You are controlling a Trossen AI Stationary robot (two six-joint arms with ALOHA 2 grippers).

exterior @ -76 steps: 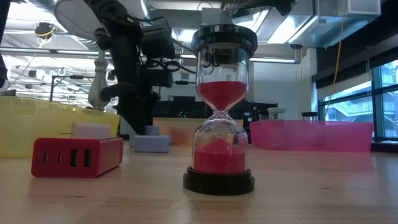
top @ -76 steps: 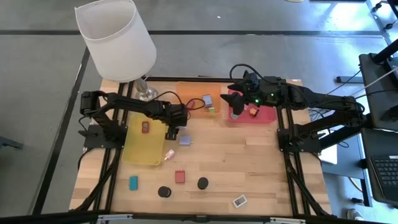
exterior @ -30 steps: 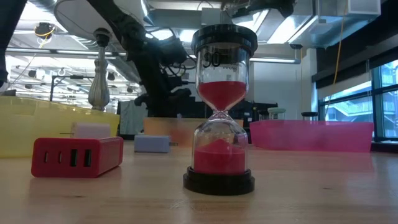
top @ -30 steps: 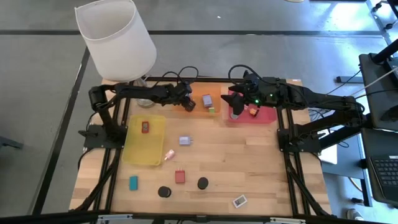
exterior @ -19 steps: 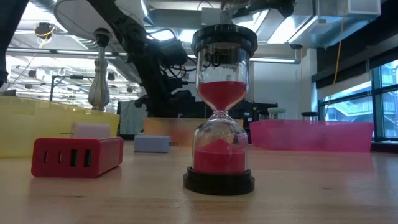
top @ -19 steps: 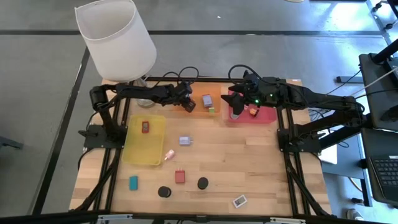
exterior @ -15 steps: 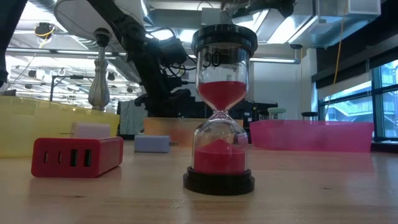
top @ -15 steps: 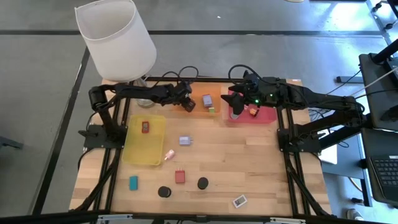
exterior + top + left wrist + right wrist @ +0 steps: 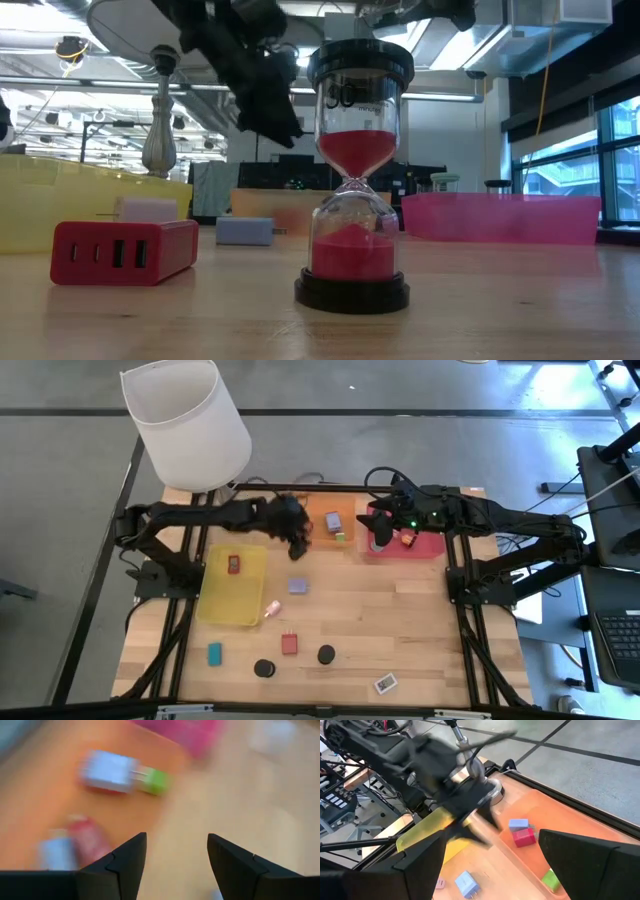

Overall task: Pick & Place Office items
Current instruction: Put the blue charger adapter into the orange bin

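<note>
My left gripper is open and empty, raised over the near left edge of the orange tray; it also shows in the low view. Its wrist view shows a lavender block with a green bit on the tray. My right gripper is open and empty above the red tray. On the table rest a lavender block, a pink bit, a red block, a teal block, two black discs and a white tag.
The yellow tray holds a small red piece. The white-shaded lamp stands at the far left corner. In the low view an hourglass stands close by, next to a red block.
My left gripper has risen and swung from over the orange tray's left part toward the table's near edge; it shows blurred. The things on the table and my right arm have kept still.
</note>
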